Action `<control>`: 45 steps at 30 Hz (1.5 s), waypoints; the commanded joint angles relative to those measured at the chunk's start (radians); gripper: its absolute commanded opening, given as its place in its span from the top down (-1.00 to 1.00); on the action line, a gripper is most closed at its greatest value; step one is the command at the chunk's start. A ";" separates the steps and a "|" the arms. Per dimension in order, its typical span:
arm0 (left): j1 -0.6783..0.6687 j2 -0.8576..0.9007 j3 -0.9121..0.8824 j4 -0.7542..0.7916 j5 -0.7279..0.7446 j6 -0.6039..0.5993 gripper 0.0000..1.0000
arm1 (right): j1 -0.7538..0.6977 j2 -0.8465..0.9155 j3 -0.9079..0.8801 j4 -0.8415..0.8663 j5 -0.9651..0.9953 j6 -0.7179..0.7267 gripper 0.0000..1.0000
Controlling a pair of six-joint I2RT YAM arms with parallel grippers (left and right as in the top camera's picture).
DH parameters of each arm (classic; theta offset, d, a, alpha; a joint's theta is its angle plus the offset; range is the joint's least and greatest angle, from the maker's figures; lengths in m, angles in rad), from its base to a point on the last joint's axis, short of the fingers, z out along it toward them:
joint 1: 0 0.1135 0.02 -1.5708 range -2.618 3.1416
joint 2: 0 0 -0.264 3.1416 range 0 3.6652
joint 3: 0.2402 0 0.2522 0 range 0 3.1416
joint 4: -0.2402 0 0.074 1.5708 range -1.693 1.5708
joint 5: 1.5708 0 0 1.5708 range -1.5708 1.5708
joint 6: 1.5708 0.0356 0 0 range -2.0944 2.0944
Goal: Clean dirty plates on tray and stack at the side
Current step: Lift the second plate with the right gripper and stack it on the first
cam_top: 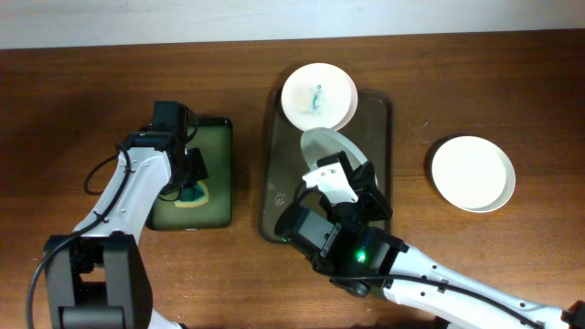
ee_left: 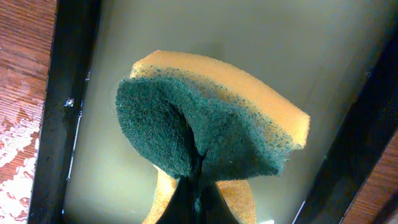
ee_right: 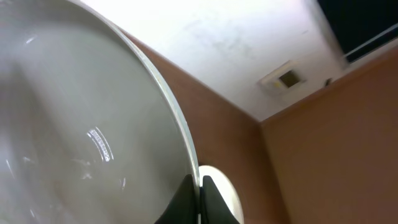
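The dark olive-brown tray (cam_top: 272,196) lies at the table's centre. A white plate with a teal smear (cam_top: 318,96) sits at its far end. My right gripper (cam_top: 340,178) is shut on the rim of a second white plate (cam_top: 327,144) and holds it tilted on edge above the tray; the right wrist view shows the rim pinched between my fingers (ee_right: 200,190) and the plate's face (ee_right: 68,130). A third, clean plate (cam_top: 473,173) rests on the table to the right. My left gripper (cam_top: 190,183) is shut on a yellow-and-green sponge (ee_left: 205,127) over the small tray.
The small black-rimmed, green-lined tray (cam_top: 218,164) sits left of the big tray; its rim also shows in the left wrist view (ee_left: 68,106). Bare wooden table lies between the trays and around the clean plate. The table's far edge meets a white wall.
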 commanded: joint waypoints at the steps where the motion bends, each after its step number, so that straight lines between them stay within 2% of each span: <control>1: 0.004 -0.008 -0.004 0.003 0.008 0.016 1.00 | 0.019 -0.021 -0.002 0.008 0.130 -0.034 0.92; 36: 0.004 -0.008 -0.004 0.003 0.008 0.016 1.00 | 0.018 -0.021 -0.002 0.008 0.146 -0.042 0.92; 43: 0.004 -0.008 -0.004 0.003 0.008 0.016 1.00 | -0.016 -0.021 -0.002 0.011 0.091 -0.032 0.92; 45: 0.004 -0.008 -0.004 0.003 0.008 0.016 1.00 | -0.019 -0.021 -0.002 0.033 0.024 -0.006 0.92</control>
